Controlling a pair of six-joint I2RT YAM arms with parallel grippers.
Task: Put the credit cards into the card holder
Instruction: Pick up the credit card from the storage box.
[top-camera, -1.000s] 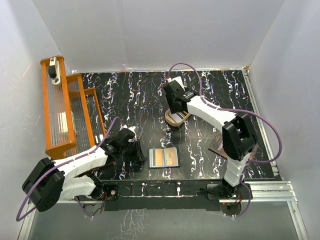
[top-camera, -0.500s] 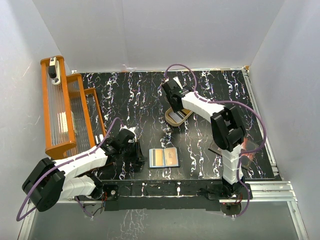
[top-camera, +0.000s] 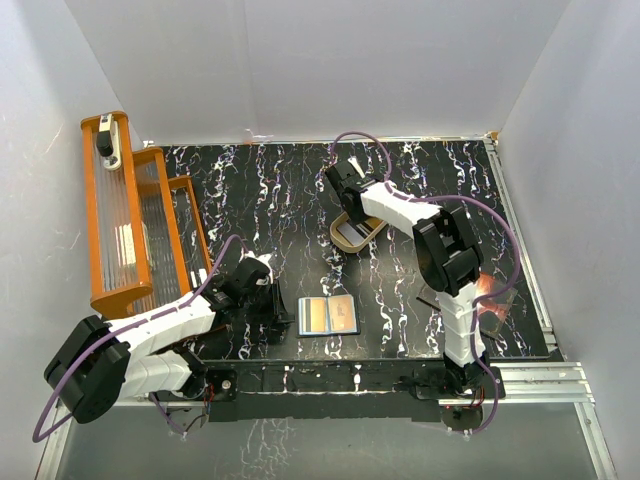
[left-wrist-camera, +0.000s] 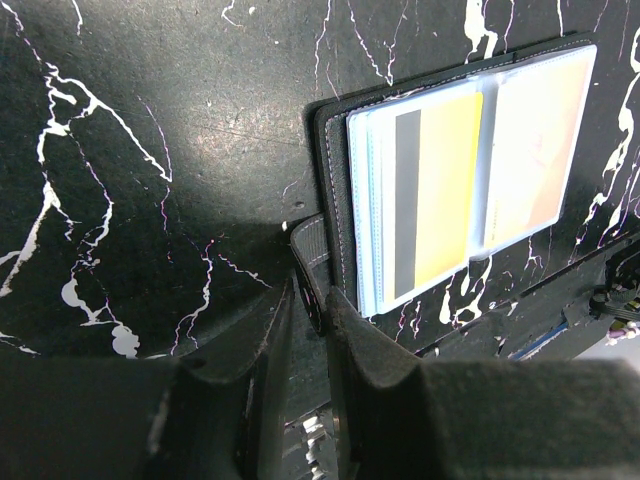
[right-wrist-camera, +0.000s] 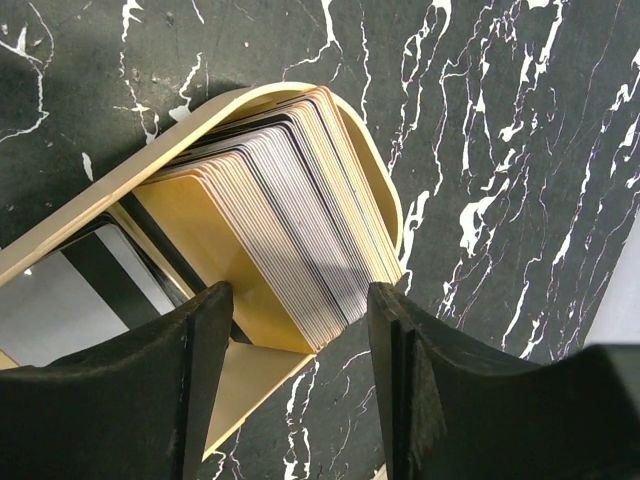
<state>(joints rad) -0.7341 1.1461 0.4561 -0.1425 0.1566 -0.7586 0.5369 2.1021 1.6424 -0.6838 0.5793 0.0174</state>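
Observation:
The card holder (top-camera: 328, 315) lies open near the table's front, with a gold-orange card (left-wrist-camera: 440, 190) and a pale card in its clear sleeves (left-wrist-camera: 530, 140). My left gripper (top-camera: 270, 300) is at its left edge, shut on the holder's black side tab (left-wrist-camera: 308, 262). The credit cards (right-wrist-camera: 280, 220) stand as a leaning stack in the tan oval tray (right-wrist-camera: 240, 100), gold-orange at the front and grey and dark ones behind; the stack also shows in the top view (top-camera: 352, 232). My right gripper (right-wrist-camera: 300, 320) is open just above the stack's near corner, holding nothing.
An orange rack (top-camera: 125, 215) stands along the left side of the table. A flat dark sheet (top-camera: 492, 300) lies by the right arm's base. The table's front rail (top-camera: 400, 375) runs just in front of the card holder.
The right arm has folded its elbow in and its wrist has come down towards the back over the tray. The left arm and the card holder have not moved.

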